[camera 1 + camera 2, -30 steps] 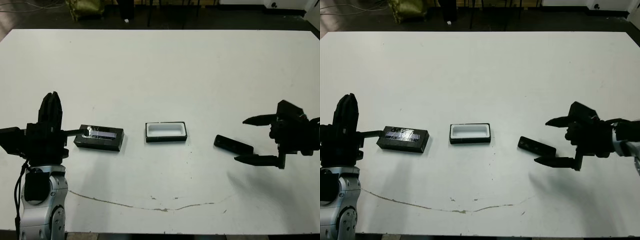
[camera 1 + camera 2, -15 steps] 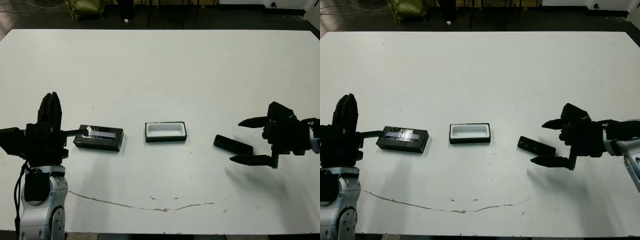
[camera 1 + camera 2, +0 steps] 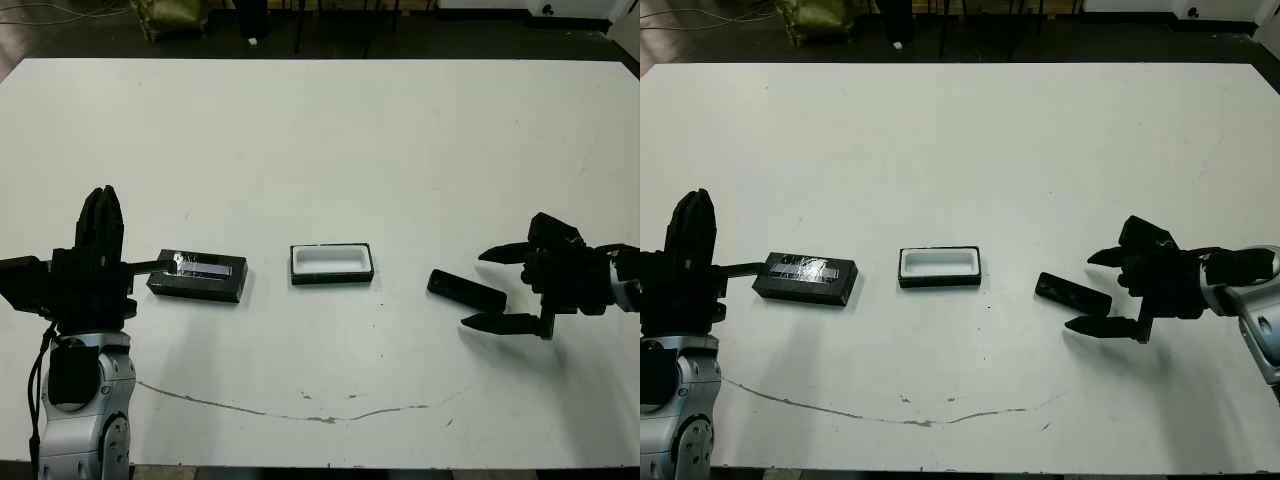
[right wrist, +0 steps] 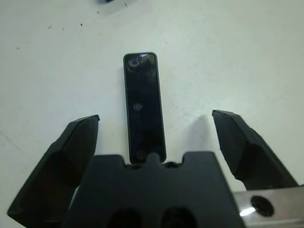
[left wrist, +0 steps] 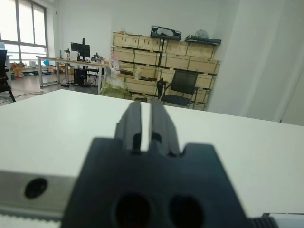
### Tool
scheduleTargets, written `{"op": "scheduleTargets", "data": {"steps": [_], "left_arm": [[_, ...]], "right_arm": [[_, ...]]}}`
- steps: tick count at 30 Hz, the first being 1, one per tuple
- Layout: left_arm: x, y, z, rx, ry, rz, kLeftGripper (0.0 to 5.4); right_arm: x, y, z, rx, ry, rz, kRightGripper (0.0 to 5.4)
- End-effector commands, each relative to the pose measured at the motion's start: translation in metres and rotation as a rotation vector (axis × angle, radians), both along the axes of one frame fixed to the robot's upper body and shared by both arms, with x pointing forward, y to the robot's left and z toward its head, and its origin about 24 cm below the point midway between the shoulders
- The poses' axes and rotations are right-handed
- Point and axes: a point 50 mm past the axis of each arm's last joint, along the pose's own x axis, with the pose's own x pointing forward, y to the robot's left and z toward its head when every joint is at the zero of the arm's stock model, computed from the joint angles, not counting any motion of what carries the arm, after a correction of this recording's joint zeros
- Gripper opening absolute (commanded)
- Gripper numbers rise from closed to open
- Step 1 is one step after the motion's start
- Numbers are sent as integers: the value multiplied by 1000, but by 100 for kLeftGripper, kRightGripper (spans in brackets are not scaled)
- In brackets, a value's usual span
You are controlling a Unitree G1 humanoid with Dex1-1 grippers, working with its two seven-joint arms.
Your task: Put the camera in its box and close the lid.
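Now the right gripper [image 4: 154, 137] is spread wide, the camera [image 4: 143, 107] lying lengthwise just ahead between its fingers, untouched. Best to advance, keep centred, then close across the narrow sides.

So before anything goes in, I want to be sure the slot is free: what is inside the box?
The box shows only its white lining; the camera lies on the table to its right, the lid to its left. The near wall hides a thin strip of the floor.
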Motion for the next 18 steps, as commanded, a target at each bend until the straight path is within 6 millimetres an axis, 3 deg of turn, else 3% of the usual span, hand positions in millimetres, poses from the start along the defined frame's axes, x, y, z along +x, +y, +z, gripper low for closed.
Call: {"op": "scheduleTargets", "data": {"steps": [1, 6, 18], "left_arm": [[-1, 0, -6, -8, 38, 4, 0], [-1, 1, -6, -2, 30, 0, 0], [-1, 3, -5, 6, 24, -3, 0]], "right_arm": [[-4, -2, -11, -10, 45, -11, 496], [-8, 0, -13, -34, 40, 3, 460], [-24, 5, -14, 1, 54, -47, 196]]}}
